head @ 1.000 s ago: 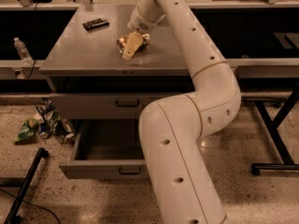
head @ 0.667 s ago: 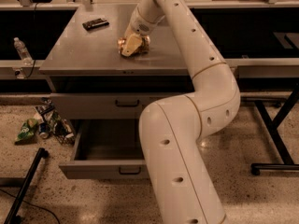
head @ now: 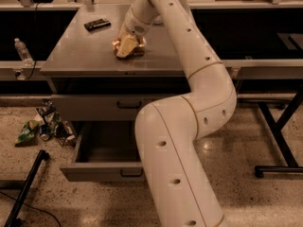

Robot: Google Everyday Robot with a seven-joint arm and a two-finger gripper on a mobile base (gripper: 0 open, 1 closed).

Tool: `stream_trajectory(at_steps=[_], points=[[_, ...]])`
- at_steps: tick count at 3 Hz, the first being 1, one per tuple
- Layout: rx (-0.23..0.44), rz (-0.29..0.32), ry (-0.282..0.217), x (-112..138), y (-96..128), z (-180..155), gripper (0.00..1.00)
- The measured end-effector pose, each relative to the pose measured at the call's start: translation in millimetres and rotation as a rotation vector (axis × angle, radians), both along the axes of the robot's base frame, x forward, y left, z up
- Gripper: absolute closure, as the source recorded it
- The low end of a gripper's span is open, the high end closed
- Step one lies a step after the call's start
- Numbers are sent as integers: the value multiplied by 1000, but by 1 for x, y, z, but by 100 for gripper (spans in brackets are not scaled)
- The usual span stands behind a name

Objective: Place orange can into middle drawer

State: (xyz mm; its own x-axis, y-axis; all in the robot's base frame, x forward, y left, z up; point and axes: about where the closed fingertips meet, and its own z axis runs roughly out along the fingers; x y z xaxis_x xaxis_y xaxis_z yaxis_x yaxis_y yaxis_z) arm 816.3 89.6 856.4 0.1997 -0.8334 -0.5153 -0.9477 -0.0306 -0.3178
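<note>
Here, the hand (head: 127, 45) grips the orange can (head: 138, 47) on the cabinet top (head: 85, 56), above the open middle drawer (head: 102, 171).

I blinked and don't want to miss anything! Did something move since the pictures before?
The gripper, down at the orange can on the cabinet top, shifted a little toward the picture's left, and the can seems to have shifted with it. The middle drawer stayed pulled open, and the flat black object stayed put.
</note>
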Motion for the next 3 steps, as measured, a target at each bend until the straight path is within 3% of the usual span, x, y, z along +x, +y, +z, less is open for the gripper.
stream_trajectory(at_steps=[1, 2, 3], points=[[15, 125, -20, -19, 10, 12, 100], [40, 187, -30, -27, 7, 14, 100], [95, 153, -33, -22, -14, 18, 100]])
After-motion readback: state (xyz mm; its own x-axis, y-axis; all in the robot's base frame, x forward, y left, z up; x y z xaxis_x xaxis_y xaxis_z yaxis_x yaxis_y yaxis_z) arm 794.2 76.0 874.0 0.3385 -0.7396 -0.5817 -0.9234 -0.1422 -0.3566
